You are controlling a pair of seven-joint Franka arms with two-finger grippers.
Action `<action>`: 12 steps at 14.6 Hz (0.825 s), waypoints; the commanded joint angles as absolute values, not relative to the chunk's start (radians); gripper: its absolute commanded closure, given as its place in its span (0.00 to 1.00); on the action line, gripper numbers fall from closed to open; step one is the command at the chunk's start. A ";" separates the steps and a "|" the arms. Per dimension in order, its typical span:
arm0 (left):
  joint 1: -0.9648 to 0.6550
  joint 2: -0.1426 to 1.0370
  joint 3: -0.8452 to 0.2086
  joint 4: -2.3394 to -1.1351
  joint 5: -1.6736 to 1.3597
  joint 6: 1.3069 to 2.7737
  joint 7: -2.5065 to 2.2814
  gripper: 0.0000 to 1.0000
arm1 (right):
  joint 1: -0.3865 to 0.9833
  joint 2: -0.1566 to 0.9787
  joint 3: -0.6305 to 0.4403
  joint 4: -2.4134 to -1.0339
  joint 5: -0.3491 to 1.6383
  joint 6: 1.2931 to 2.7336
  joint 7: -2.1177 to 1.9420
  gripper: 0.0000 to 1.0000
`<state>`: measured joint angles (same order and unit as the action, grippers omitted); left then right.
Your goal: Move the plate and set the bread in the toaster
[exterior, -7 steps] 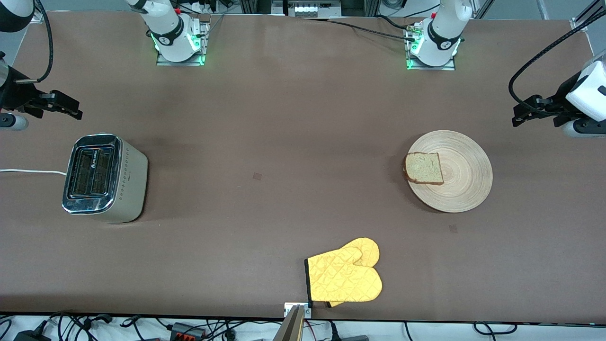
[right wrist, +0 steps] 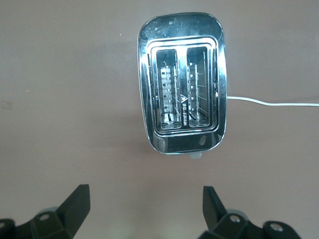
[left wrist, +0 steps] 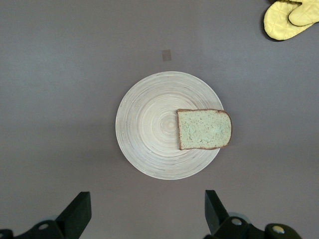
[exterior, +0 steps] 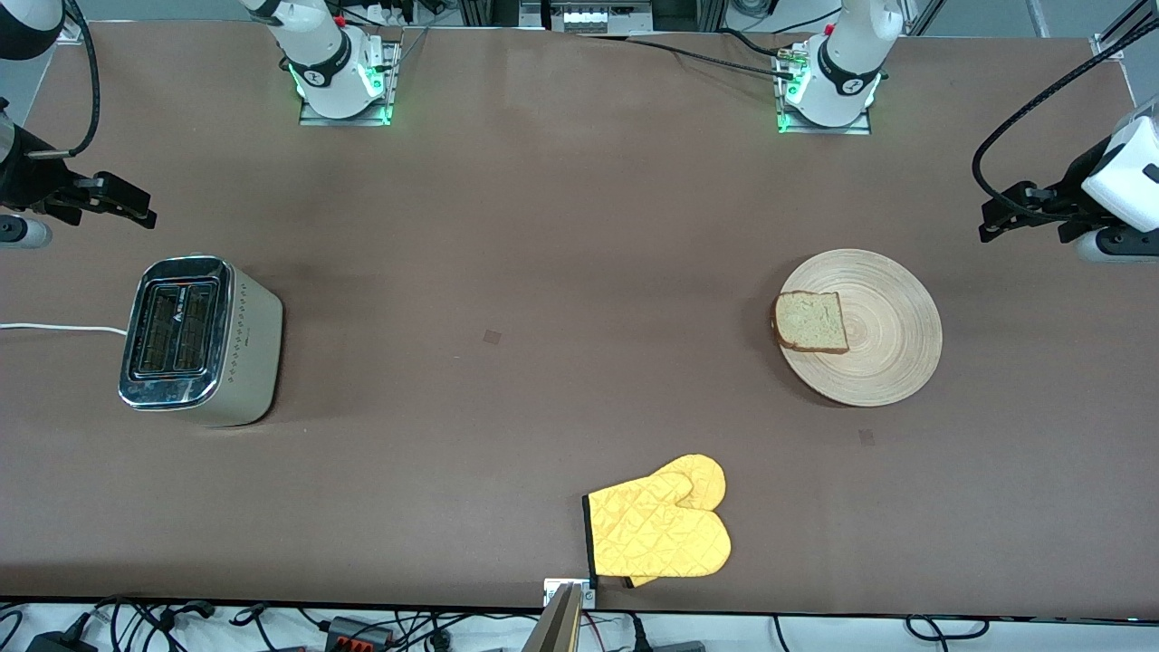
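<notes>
The light wooden plate (exterior: 892, 330) lies toward the left arm's end of the table, with the bread (exterior: 812, 321) slice on its edge. In the left wrist view the plate (left wrist: 144, 124) and bread (left wrist: 204, 129) show whole. My left gripper (exterior: 991, 222) hangs open and empty over the bare table beside the plate; its open fingers frame the left wrist view (left wrist: 148, 214). The chrome-topped toaster (exterior: 195, 340) stands toward the right arm's end, both slots empty (right wrist: 182, 82). My right gripper (exterior: 140, 210) hangs open and empty over the table beside the toaster, also seen in the right wrist view (right wrist: 147, 211).
A yellow oven mitt (exterior: 659, 530) lies near the table's edge closest to the front camera, midway along it; it also shows in the left wrist view (left wrist: 289, 17). The toaster's white cord (exterior: 54, 328) runs off the table's end. The brown table (exterior: 507, 272) is bare between toaster and plate.
</notes>
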<state>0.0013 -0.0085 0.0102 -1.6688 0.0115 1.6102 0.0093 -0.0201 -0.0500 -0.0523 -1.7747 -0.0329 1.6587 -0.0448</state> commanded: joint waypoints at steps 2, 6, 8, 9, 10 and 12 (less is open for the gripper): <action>0.005 -0.020 0.005 -1.664 0.025 1.597 0.031 0.00 | -0.020 -0.071 -0.051 -1.786 -0.023 1.660 -0.034 0.00; 0.006 -0.017 0.003 -1.655 0.025 1.594 0.031 0.00 | -0.018 -0.072 -0.049 -1.784 -0.025 1.664 -0.035 0.00; 0.006 -0.015 0.008 -1.654 0.025 1.595 0.026 0.00 | -0.018 -0.072 -0.048 -1.784 -0.025 1.675 -0.035 0.00; 0.006 -0.009 0.008 -1.654 0.025 1.595 0.022 0.00 | -0.018 -0.072 -0.048 -1.784 -0.028 1.681 -0.035 0.00; 0.006 -0.006 0.009 -1.652 0.025 1.597 0.020 0.00 | -0.018 -0.071 -0.048 -1.784 -0.026 1.695 -0.035 0.00; 0.006 0.005 0.009 -1.638 0.038 1.591 0.021 0.00 | -0.021 -0.069 -0.049 -1.784 -0.025 1.701 -0.035 0.00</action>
<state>0.0016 -0.0073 0.0105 -1.6651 0.0138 1.6100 0.0097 -0.0200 -0.0505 -0.0511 -1.7732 -0.0329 1.6887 -0.0445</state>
